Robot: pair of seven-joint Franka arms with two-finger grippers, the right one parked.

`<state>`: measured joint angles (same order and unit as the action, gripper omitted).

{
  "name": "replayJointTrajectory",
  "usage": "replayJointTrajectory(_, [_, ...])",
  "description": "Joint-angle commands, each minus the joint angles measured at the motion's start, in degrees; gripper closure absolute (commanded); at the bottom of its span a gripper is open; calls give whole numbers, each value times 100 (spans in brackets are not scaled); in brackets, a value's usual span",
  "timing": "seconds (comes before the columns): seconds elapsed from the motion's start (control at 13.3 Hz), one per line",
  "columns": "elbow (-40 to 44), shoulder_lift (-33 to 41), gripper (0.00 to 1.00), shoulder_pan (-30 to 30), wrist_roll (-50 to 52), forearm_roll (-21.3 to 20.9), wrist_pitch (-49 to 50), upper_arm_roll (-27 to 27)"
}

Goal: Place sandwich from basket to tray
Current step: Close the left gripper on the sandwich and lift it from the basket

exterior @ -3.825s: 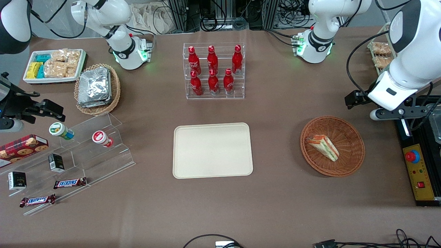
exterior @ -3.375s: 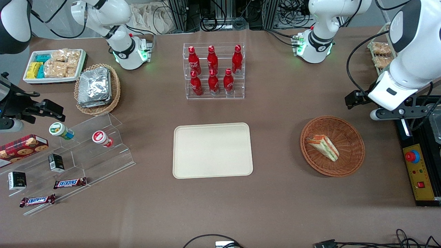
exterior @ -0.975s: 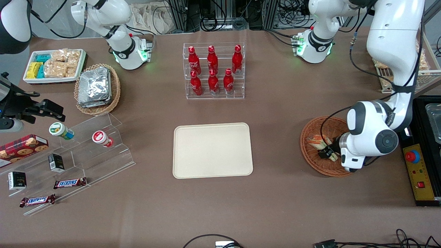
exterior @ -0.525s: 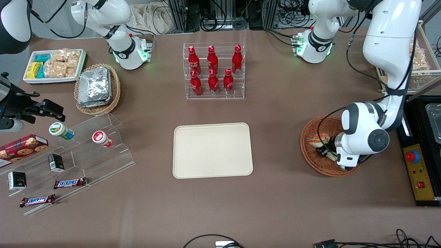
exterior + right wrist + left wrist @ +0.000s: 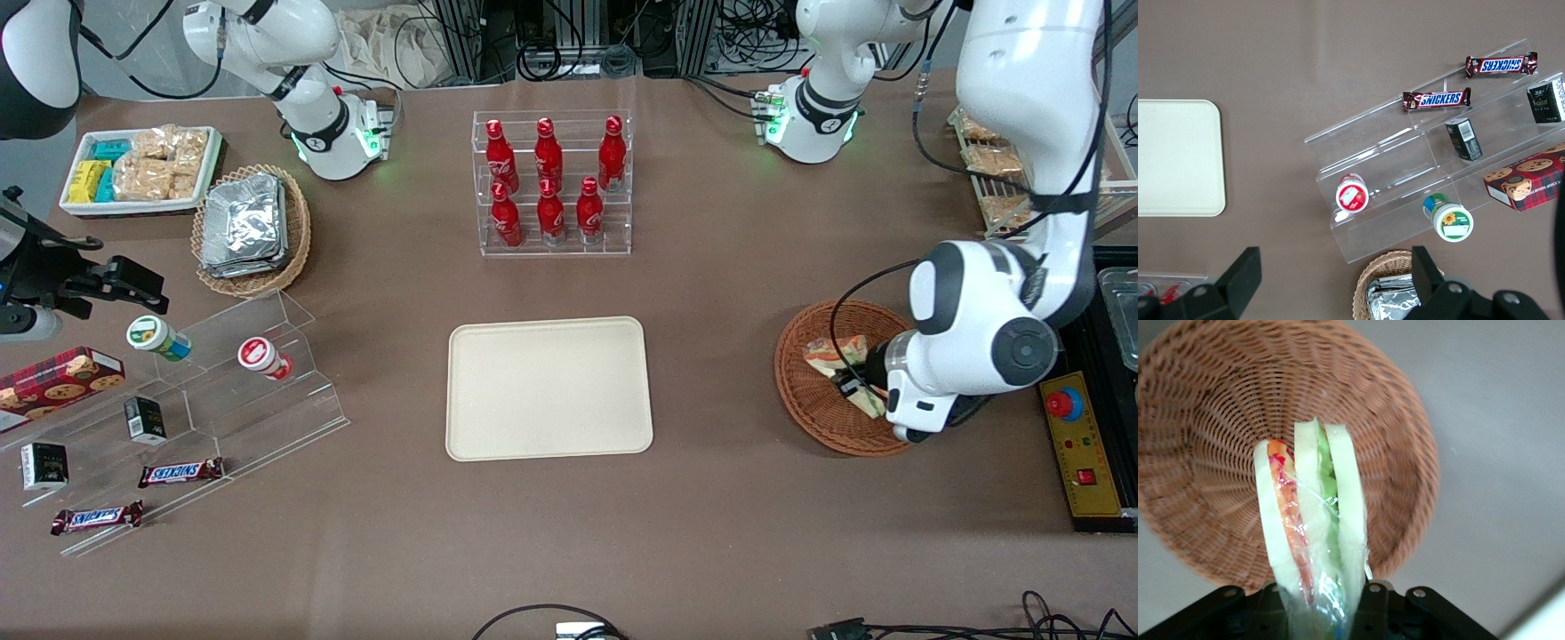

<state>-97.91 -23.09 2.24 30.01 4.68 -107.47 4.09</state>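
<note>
One sandwich (image 5: pixel 1313 533) is in the gripper (image 5: pixel 852 384) now. The fingers are closed on its wide end, one on each side, and the pointy end sticks out away from the arm. In the wrist view the sandwich looks lifted, with the basket (image 5: pixel 1198 420) showing under it. In the front view the sandwich (image 5: pixel 836 360) is above the basket (image 5: pixel 809 409), so it has not gone anywhere sideways yet. I cannot tell how high it is.

So the grab looks done, and the step in hand is the lift. The carry comes next.

The tray (image 5: pixel 548 388) lies flat in the middle of the table, well apart from the basket, toward the parked arm's end. Nothing is on it.

The next move, I think, is to go up enough to clear the basket rim, then slide over to the tray. After that the arm should come down low and let go, so the sandwich lands inside the rim.

The wrap looks shiny and slippery, and the bread is soft. The grip should be firm but not squash it. A slow, smooth carry seems best, so the sandwich does not slip out.
</note>
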Motion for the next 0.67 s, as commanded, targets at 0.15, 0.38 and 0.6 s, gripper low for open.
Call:
replayJointTrajectory(0.15, [1423, -82, 100, 206, -2127, -29, 1430, 13])
replayJointTrajectory(0.38, [1669, -196, 100, 548, -2764, -81, 1448, 13])
replayJointTrajectory(0.6, [1819, -450, 100, 1197, -2641, -450, 1422, 5])
